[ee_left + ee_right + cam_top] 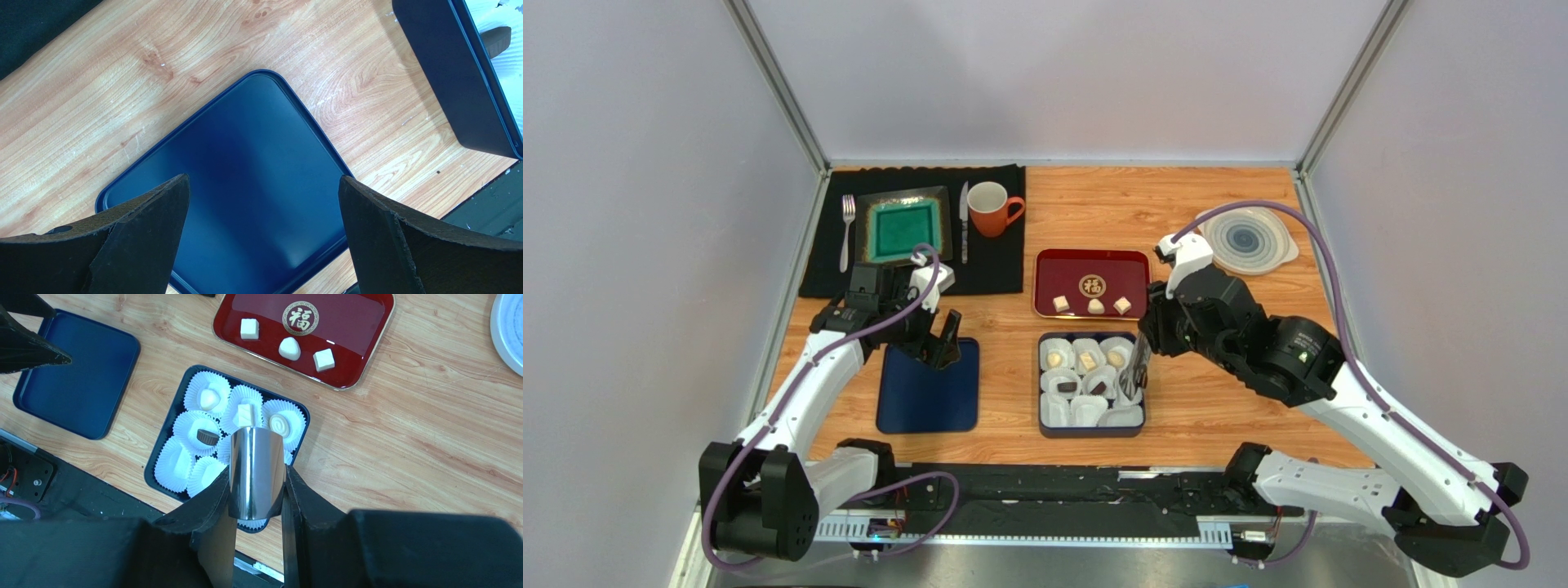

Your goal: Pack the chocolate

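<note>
Three cream-white chocolates (289,348) lie on the red tray (359,331). The dark blue box (152,468) holds white paper cups; some contain white chocolates (245,413), and two each contain a dark brown chocolate (207,437). My right gripper (256,478) is shut on shiny metal tongs (256,465), hovering over the box's near right part (1136,410). The tongs' tips are hidden. My left gripper (264,179) stands wide open above the flat blue lid (245,171), holding nothing.
At the back left a black placemat (1001,263) carries a green plate (903,228), a fork (847,227), a knife (963,221) and an orange mug (990,208). A grey round disc (1248,239) lies at the back right. The lid (929,385) sits left of the box.
</note>
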Controlling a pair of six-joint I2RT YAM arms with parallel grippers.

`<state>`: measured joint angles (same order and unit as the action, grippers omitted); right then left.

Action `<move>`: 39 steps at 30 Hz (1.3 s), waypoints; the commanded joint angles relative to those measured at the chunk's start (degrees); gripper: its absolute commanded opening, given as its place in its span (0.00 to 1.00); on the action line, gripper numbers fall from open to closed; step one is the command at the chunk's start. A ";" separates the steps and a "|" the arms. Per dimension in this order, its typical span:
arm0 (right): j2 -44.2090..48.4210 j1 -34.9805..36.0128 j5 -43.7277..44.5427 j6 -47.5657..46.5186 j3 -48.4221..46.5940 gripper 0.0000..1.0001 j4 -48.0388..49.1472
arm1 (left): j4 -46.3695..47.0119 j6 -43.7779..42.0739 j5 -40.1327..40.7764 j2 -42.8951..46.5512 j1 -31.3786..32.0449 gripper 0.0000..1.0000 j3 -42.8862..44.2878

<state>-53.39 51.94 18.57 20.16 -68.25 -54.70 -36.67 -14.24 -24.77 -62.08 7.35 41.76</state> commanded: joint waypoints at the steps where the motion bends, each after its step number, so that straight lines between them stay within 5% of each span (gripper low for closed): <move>1: -0.14 0.26 1.82 -0.21 0.31 0.19 5.12 | 0.02 -0.26 -0.63 0.30 -0.32 0.99 1.84; 19: -0.93 0.26 2.79 -0.21 0.75 0.35 5.92 | 0.19 -0.70 -0.10 0.82 -0.32 0.99 1.49; 39: -9.43 -0.61 7.27 -8.73 -10.04 0.35 13.29 | 0.19 -0.61 -0.10 0.91 -0.32 0.99 1.57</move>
<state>-59.02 51.92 23.29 16.03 -72.12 -49.39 -36.67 -14.26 -24.71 -62.06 7.35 41.76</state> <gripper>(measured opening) 0.359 0.992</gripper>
